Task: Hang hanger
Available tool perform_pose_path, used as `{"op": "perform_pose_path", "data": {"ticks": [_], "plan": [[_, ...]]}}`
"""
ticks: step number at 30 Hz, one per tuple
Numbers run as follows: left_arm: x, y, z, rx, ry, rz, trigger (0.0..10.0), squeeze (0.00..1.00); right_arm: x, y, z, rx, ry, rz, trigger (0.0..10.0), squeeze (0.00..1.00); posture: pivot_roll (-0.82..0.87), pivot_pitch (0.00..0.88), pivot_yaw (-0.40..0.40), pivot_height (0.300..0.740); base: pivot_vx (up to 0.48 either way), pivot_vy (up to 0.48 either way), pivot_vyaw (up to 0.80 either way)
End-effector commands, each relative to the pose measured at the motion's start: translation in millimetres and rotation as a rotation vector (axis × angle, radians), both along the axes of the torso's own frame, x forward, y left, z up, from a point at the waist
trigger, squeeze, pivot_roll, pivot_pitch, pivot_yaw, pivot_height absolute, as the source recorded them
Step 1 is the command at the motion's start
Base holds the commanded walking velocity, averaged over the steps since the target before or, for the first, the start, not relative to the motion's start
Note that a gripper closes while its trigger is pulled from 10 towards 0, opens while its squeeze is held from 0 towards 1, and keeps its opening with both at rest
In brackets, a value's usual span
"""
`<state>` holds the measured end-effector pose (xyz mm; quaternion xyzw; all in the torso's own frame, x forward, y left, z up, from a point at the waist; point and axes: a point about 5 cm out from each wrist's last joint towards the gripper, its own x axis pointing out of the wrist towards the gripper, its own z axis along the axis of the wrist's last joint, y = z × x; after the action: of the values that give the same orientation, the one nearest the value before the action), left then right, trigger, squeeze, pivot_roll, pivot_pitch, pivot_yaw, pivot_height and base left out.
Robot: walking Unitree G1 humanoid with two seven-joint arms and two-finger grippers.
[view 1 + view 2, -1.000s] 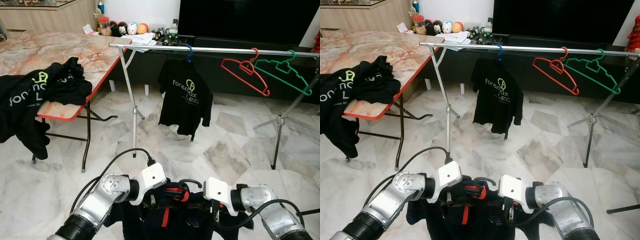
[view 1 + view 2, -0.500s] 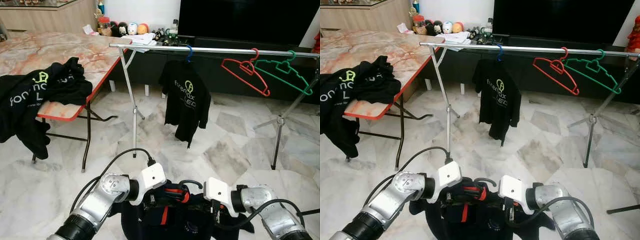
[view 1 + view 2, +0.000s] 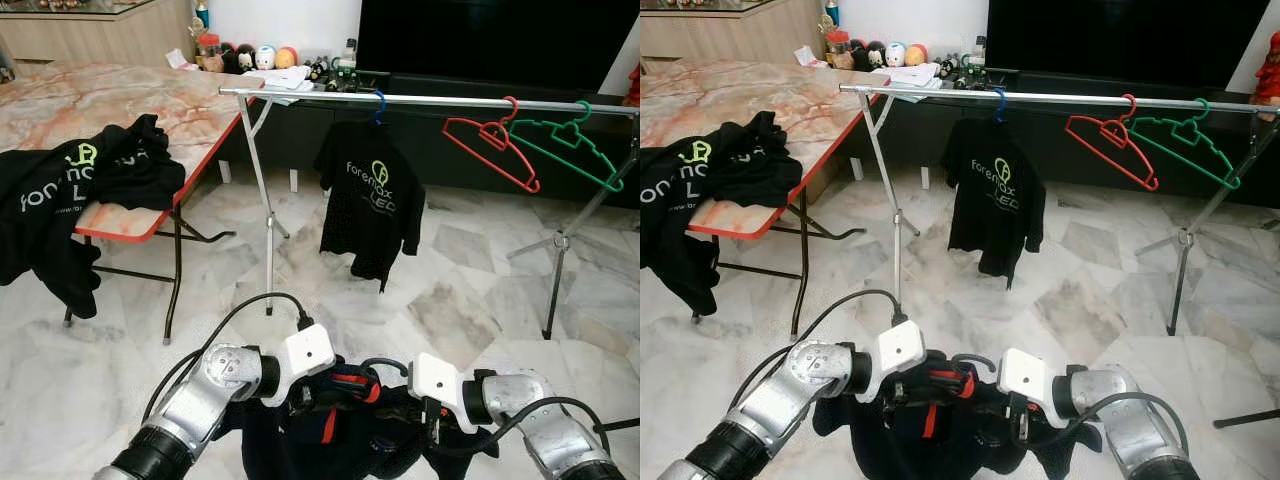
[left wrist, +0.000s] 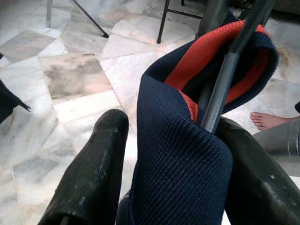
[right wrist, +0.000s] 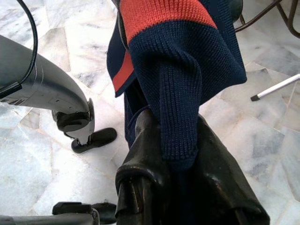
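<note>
Hung black shirt (image 3: pixel 370 205) swung back; navy garment (image 4: pixel 187 154) in both grippers.

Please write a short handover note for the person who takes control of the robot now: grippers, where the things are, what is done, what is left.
Left gripper: low in front of the robot, fingers either side of a navy shirt with a red collar, on a dark hanger.
Right gripper: beside it, shut on the same shirt.
Rail: ahead, across the marble floor. A black shirt hangs on it; a red hanger and a green hanger hang bare.
Table: to the left, with more black shirts.
Done: one shirt hung.
Left: carry the navy shirt to the rail and hook it on.
</note>
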<state>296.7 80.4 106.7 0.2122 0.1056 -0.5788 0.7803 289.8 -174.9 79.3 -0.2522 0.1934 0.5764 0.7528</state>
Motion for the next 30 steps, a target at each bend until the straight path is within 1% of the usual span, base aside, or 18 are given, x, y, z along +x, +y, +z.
{"op": "perform_pose_path", "data": {"ticks": [1, 2, 3, 7, 10, 13, 14, 15, 17, 19, 22, 24, 25, 26, 27, 28, 29, 30], "plan": [[1.1, 0.4, 16, -0.009, -0.048, -0.04, 10.0, 1.0, 1.2, -3.6, 0, -0.001, 0.005, -0.017, 0.0, 0.0, 0.01, 0.09, 0.004, 0.74, 0.0, 0.0, 0.0], [1.1, 0.4, 16, -0.009, -0.048, -0.04, 10.0, 1.0, 1.2, -3.6, 0, -0.001, 0.005, -0.017, 0.0, 0.0, 0.01, 0.09, 0.004, 0.74, 0.0, 0.0, 0.0], [0.3, 2.7, 17, 0.019, -0.058, -0.055, 10.0, 1.0, 1.3, -4.6, 0, -0.003, 0.006, -0.02, 0.0, 0.0, 0.01, 0.089, 0.005, 0.74, 0.0, 0.0, 0.0], [-3.1, 6.7, 17, 0.074, -0.056, -0.096, 10.0, 1.0, 1.3, -5.6, -1, -0.01, 0.008, -0.025, 0.0, 0.0, 0.01, 0.089, 0.005, 0.74, 0.0, 0.0, 0.0], [-5.5, 7.8, 18, 0.095, -0.051, -0.117, 10.0, 1.0, 1.3, -5.4, -1, -0.009, 0.009, -0.025, 0.0, 0.0, 0.01, 0.089, 0.005, 0.74, 0.0, 0.0, 0.0], [-6.2, 7.0, 16, 0.14, -0.076, -0.128, 10.0, 1.0, 2.0, -4.7, 0, -0.008, 0.006, -0.024, 0.0, 0.0, 0.01, 0.091, 0.003, 0.74, 0.0, 0.0, 0.0], [-6.2, 7.0, 16, 0.14, -0.076, -0.128, 10.0, 1.0, 2.0, -4.7, 0, -0.008, 0.006, -0.024, 0.0, 0.0, 0.01, 0.091, 0.003, 0.74, 0.0, 0.0, 0.0], [-6.3, 6.9, 13, 0.158, -0.078, -0.13, 10.0, 0.0, 2.2, -4.1, 0, -0.007, 0.006, -0.022, 0.0, 0.0, 0.01, 0.09, 0.004, 0.74, 0.0, 0.0, 0.0], [-6.9, 6.1, 10, 0.168, -0.072, -0.131, 10.0, 0.0, 2.7, -3.1, 1, -0.005, 0.004, -0.018, 0.0, 0.0, 0.01, 0.09, 0.004, 0.74, 0.0, 0.0, 0.0], [-7.4, 0.7, 10, 0.138, -0.058, -0.125, 10.0, 0.0, 2.3, -2.0, 1, -0.003, 0.005, -0.009, 0.0, 0.0, 0.01, 0.089, 0.004, 0.74, 0.0, 0.0, 0.0], [-8.3, -2.5, 10, 0.126, -0.054, -0.131, 10.0, 0.0, 1.4, -1.3, 1, -0.003, 0.007, -0.003, 0.0, 0.0, 0.01, 0.089, 0.004, 0.74, 0.0, 0.0, 0.0], [-6.7, -6.3, 12, 0.093, -0.057, -0.111, 10.0, 0.0, 0.4, -0.1, 0, 0.0, 0.011, 0.003, 0.0, 0.0, 0.01, 0.089, 0.004, 0.74, 0.0, 0.0, 0.0], [-6.3, -7.3, 12, 0.089, -0.061, -0.11, 10.0, 0.0, 0.1, 0.2, 0, 0.0, 0.012, 0.005, 0.0, 0.0, 0.01, 0.089, 0.003, 0.74, 0.0, 0.0, 0.0], [-6.3, -8.1, 13, 0.088, -0.062, -0.112, 6.4, 0.0, -0.1, 0.5, -1, 0.0, 0.013, 0.005, 0.0, 0.0, 0.01, 0.089, 0.003, 0.74, 0.0, 0.0, 0.0], [-6.6, -8.9, 13, 0.086, -0.061, -0.117, 4.7, 0.0, -0.3, 0.8, -1, 0.001, 0.015, 0.006, 0.0, 0.0, 0.01, 0.089, 0.003, 0.74, 0.0, 0.0, 0.0], [-6.8, -9.3, 13, 0.085, -0.06, -0.12, 4.7, 0.0, -0.5, 1.0, -1, 0.001, 0.015, 0.006, 0.0, 0.0, 0.01, 0.089, 0.003, 0.74, 0.0, 0.0, 0.0], [-8.4, -9.7, 12, 0.092, -0.05, -0.133, 0.0, 0.0, -0.9, 1.6, -2, -0.003, 0.018, 0.01, 0.0, 0.0, 0.01, 0.089, 0.002, 0.74, 0.0, 0.0, 0.0], [-8.9, -9.7, 12, 0.096, -0.047, -0.137, 0.0, 0.0, -1.0, 1.9, -2, -0.002, 0.019, 0.011, 0.0, 0.0, 0.01, 0.089, 0.002, 0.74, 0.0, 0.0, 0.0]]}}
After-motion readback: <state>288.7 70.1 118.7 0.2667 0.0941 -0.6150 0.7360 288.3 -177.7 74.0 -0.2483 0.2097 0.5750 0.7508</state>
